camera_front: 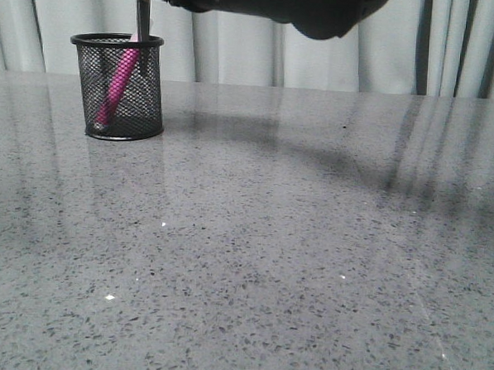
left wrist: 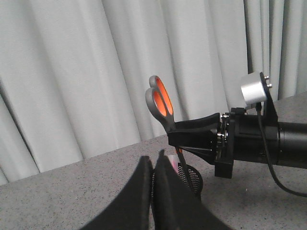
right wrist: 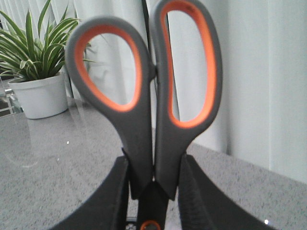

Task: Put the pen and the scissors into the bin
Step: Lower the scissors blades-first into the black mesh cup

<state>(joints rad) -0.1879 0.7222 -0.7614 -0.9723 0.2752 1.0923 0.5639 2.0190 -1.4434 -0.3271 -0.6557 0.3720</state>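
Note:
The black mesh bin (camera_front: 117, 87) stands at the far left of the table. The magenta pen (camera_front: 120, 80) leans inside it. My right gripper (right wrist: 154, 162) is shut on the scissors (right wrist: 153, 96), gripping the grey handles just below the orange-lined loops. The scissors hang upright with the dark blades (camera_front: 143, 14) pointing down into the bin's mouth. In the left wrist view the scissors (left wrist: 160, 100), the right gripper (left wrist: 181, 139) and the bin (left wrist: 193, 178) show together. My left gripper (left wrist: 152, 165) is shut and empty, high over the table, away from the bin.
The right arm (camera_front: 322, 11) reaches across the top of the front view. A potted plant (right wrist: 38, 62) in a white pot stands on the table in the right wrist view. Pale curtains hang behind the table.

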